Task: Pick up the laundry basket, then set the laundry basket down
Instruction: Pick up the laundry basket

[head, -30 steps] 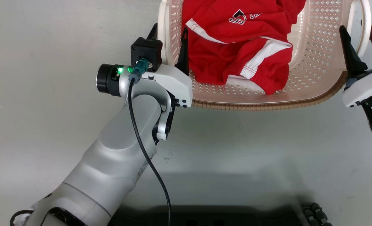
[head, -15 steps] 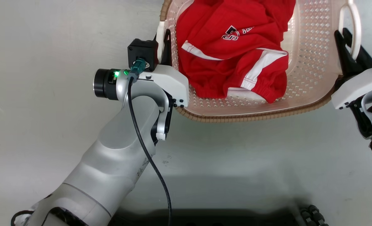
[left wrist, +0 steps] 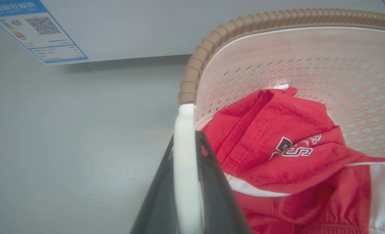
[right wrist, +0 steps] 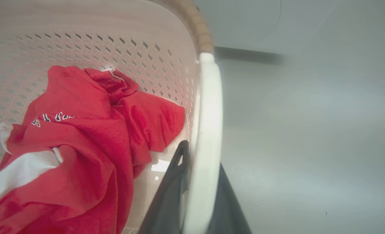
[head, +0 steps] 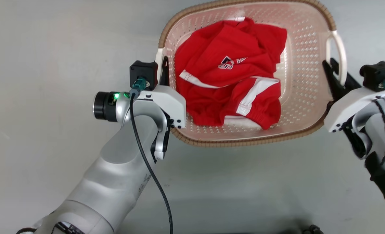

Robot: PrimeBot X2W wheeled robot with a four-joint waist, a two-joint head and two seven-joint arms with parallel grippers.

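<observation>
A: Start at the left for me. What's that arm doing?
B: The left arm (head: 114,169) comes up from seven o'clock, a black cable (head: 148,169) looped along it and a green light (head: 116,96) lit on the wrist. The left gripper (left wrist: 186,136) is at nine o'clock on the basket (head: 244,142), fingers pinched together on the white left handle (left wrist: 186,182), one dark finger on each side of it.
A: And where's the basket?
B: Straight ahead of the robot, twelve o'clock, strung between the two grippers over pale grey floor (head: 43,65). Cream, holes all over the walls, brown woven rim. Whether its bottom touches the floor, I can't tell from here.
A: Anything in it?
B: A red garment (head: 228,87) with white stripes and a crest, crumpled across the bottom, nearer the nine o'clock wall than the three.
A: What's beyond it?
B: Seen from the left wrist, a pale panel (left wrist: 130,29) past the far rim, toward eleven o'clock, with a blue-edged label (left wrist: 33,29) carrying a QR code.
A: Right side, then?
B: Mirrored. The right gripper (right wrist: 201,154) is at the basket's three o'clock, fingers closed on the white right handle (right wrist: 208,97). In that wrist's view the handle is a bright white bar with a dark finger on either side. The right arm (head: 377,130) runs off toward four o'clock
</observation>
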